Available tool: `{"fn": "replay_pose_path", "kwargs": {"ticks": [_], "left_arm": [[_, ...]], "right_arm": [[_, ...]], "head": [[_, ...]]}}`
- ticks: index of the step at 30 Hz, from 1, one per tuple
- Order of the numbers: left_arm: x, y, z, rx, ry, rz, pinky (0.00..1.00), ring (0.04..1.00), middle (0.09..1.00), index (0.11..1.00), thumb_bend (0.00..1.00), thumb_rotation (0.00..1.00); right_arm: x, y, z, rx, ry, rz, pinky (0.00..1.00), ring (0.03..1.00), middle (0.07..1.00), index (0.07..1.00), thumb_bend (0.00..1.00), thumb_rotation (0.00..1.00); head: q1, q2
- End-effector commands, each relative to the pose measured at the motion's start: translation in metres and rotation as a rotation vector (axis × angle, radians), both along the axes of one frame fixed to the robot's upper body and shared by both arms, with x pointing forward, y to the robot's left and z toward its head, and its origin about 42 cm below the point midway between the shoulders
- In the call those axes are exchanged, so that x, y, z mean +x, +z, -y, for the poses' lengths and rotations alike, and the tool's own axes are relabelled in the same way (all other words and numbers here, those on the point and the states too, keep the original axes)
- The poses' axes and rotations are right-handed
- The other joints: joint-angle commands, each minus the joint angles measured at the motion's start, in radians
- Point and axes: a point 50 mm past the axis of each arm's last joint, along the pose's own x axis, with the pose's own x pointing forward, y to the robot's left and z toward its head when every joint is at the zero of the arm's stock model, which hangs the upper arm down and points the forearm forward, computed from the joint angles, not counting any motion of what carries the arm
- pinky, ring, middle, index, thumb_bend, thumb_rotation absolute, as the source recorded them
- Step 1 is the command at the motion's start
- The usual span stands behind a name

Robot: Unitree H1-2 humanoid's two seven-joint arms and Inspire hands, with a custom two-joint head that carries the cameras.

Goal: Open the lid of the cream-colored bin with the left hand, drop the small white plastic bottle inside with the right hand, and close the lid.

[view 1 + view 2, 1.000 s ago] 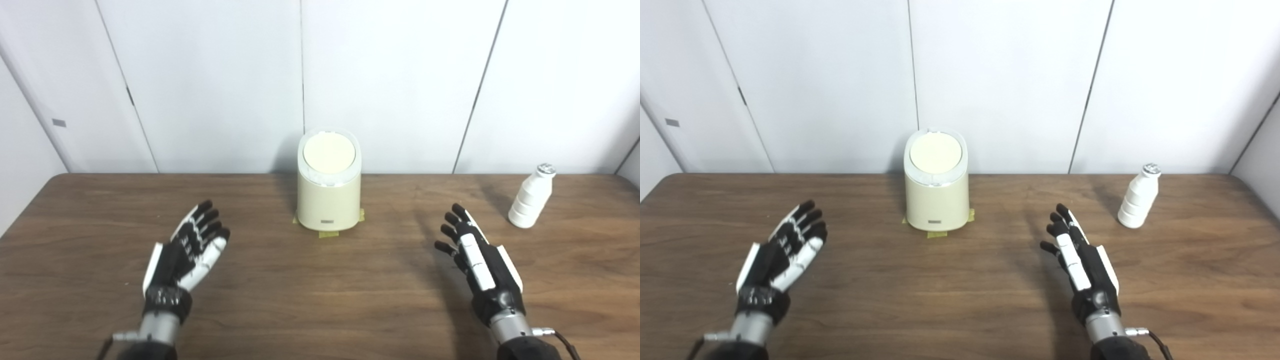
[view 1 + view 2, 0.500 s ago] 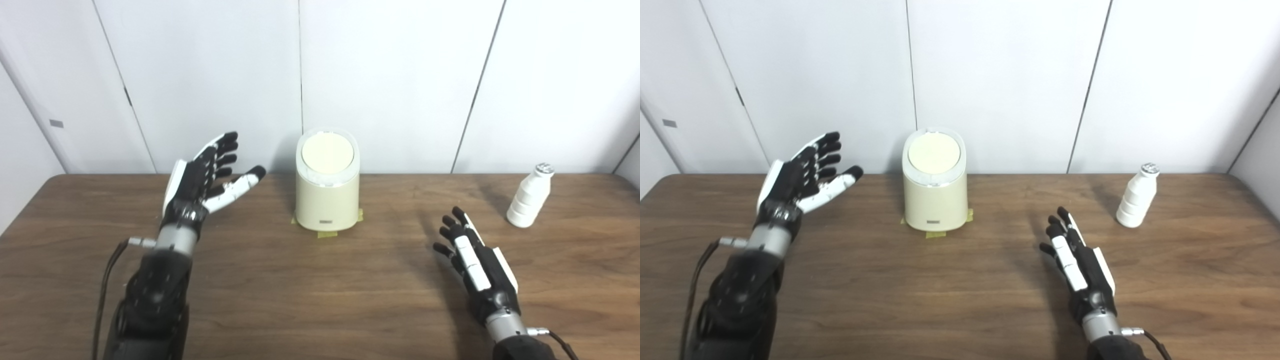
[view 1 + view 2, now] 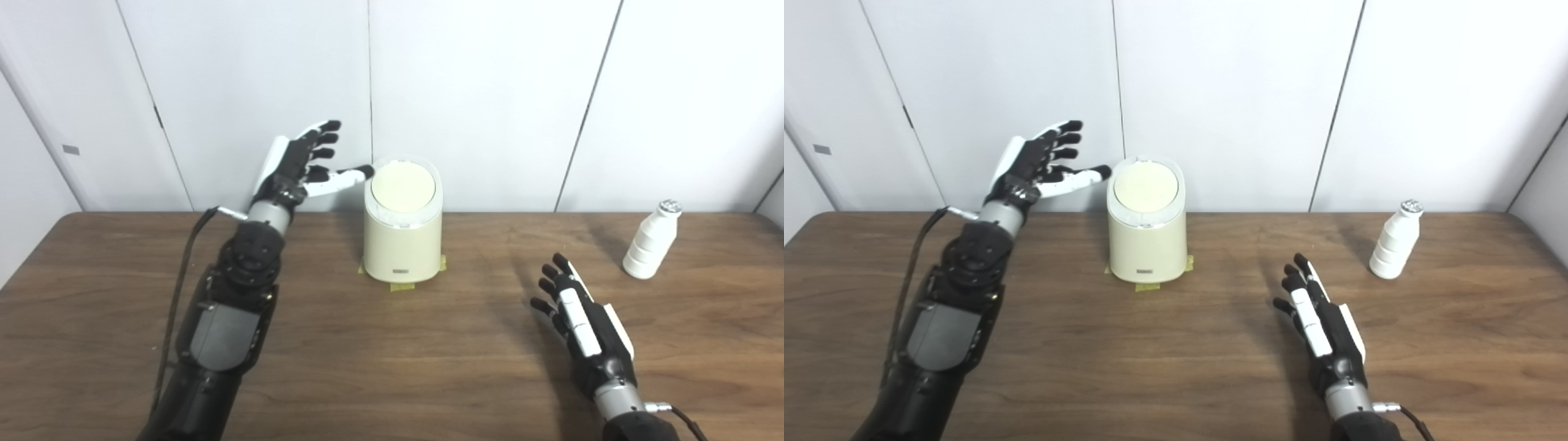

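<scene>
The cream-colored bin (image 3: 402, 239) stands at the back middle of the table, on yellow tape, with its round lid (image 3: 403, 185) shut. My left hand (image 3: 300, 165) is open and raised at lid height just left of the bin, its thumb tip close to the lid's left rim. The small white plastic bottle (image 3: 651, 241) stands upright at the back right. My right hand (image 3: 579, 318) is open, low over the table, in front of and left of the bottle, well apart from it.
The wooden table (image 3: 392, 367) runs to a white panelled wall (image 3: 490, 92) right behind the bin. A cable (image 3: 177, 294) hangs along my left forearm.
My left hand has risen from low over the table and swung forward and right, up to the bin's lid. My right hand has barely moved. Bin and bottle have not moved.
</scene>
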Motion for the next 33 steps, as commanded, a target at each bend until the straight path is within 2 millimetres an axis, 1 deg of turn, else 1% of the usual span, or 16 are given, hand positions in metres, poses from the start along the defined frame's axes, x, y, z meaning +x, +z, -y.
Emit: {"fn": "replay_pose_path", "kwargs": {"ticks": [1, 5, 8, 14, 16, 20, 23, 26, 33], "left_arm": [[0.013, 0.043, 0.010, 0.044, -0.026, 0.130, 0.73, 0.855, 0.901, 0.934, 0.82, 0.26], [0.025, 0.050, 0.024, 0.107, -0.025, 0.106, 0.70, 0.863, 0.914, 0.933, 0.82, 0.26], [0.033, 0.053, 0.033, 0.166, -0.018, 0.092, 0.69, 0.858, 0.909, 0.935, 0.82, 0.21], [0.047, 0.056, 0.044, 0.298, -0.016, 0.062, 0.68, 0.854, 0.919, 0.939, 0.85, 0.17], [0.050, 0.057, 0.046, 0.326, -0.022, 0.062, 0.70, 0.863, 0.916, 0.936, 0.86, 0.14], [0.054, 0.052, 0.046, 0.371, -0.037, 0.058, 0.75, 0.883, 0.920, 0.940, 0.85, 0.12], [0.057, 0.048, 0.047, 0.406, -0.043, 0.068, 0.76, 0.886, 0.912, 0.931, 0.83, 0.11], [0.059, 0.046, 0.050, 0.438, -0.044, 0.070, 0.79, 0.897, 0.912, 0.920, 0.83, 0.10], [0.059, 0.046, 0.053, 0.517, -0.061, 0.098, 0.79, 0.906, 0.928, 0.921, 0.86, 0.12]], "right_arm": [[0.006, 0.018, -0.004, 0.004, 0.006, 0.092, 0.84, 0.932, 0.941, 0.952, 0.65, 0.84], [0.007, 0.018, -0.005, -0.006, 0.003, 0.092, 0.84, 0.934, 0.940, 0.955, 0.64, 0.85], [0.007, 0.018, -0.007, 0.001, 0.007, 0.097, 0.84, 0.936, 0.939, 0.957, 0.64, 0.86], [0.006, 0.021, -0.012, 0.014, 0.009, 0.097, 0.85, 0.936, 0.941, 0.960, 0.63, 0.84], [0.006, 0.021, -0.013, 0.010, 0.008, 0.098, 0.85, 0.931, 0.938, 0.960, 0.63, 0.84], [0.007, 0.022, -0.014, -0.002, 0.009, 0.108, 0.84, 0.929, 0.939, 0.962, 0.63, 0.84], [0.008, 0.021, -0.014, 0.000, 0.002, 0.113, 0.84, 0.925, 0.939, 0.970, 0.62, 0.84], [0.009, 0.021, -0.015, 0.013, 0.000, 0.114, 0.85, 0.927, 0.939, 0.973, 0.63, 0.83], [0.011, 0.022, -0.016, 0.015, -0.006, 0.115, 0.83, 0.925, 0.934, 0.978, 0.64, 0.82]], "head": [[0.001, 0.001], [0.001, 0.001], [-0.001, 0.001], [-0.005, 0.001], [-0.005, 0.002], [0.007, 0.000], [0.008, 0.002], [0.007, 0.005], [0.005, 0.005]]}}
